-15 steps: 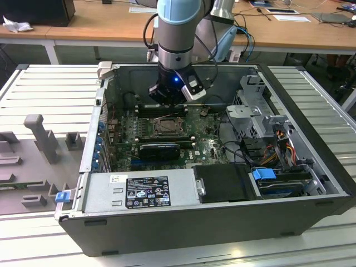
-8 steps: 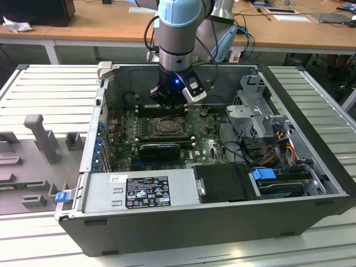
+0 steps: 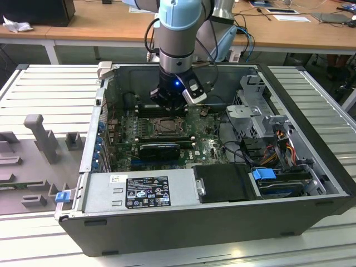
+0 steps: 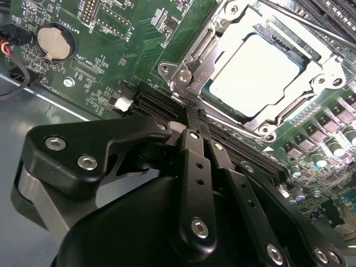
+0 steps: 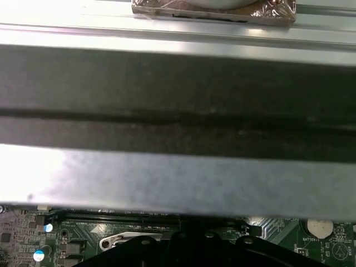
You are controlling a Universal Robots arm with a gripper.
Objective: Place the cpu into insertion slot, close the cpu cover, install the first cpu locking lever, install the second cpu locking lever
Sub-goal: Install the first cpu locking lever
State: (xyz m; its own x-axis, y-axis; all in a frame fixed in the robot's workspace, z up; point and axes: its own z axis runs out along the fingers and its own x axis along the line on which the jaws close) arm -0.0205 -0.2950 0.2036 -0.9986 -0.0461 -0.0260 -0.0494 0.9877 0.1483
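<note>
Legible print: "BATTERY" on the motherboard (power-supply label [image 3: 147, 192] too small)

Long wooden desk [image 3: 100, 25] across the top of the exterior view, strewn with papers [image 3: 292, 18] at upper right and a crumpled white scrap [image 3: 15, 25] at upper left beside a dark box [image 3: 41, 11]. Below it, a ribbed grey metal table [image 3: 47, 92] spreading over both sides of the frame. Grey moulded fixtures [image 3: 39, 133] at middle left, with a small blue clip [image 3: 62, 196] lower down. Even, bright indoor light.
</note>
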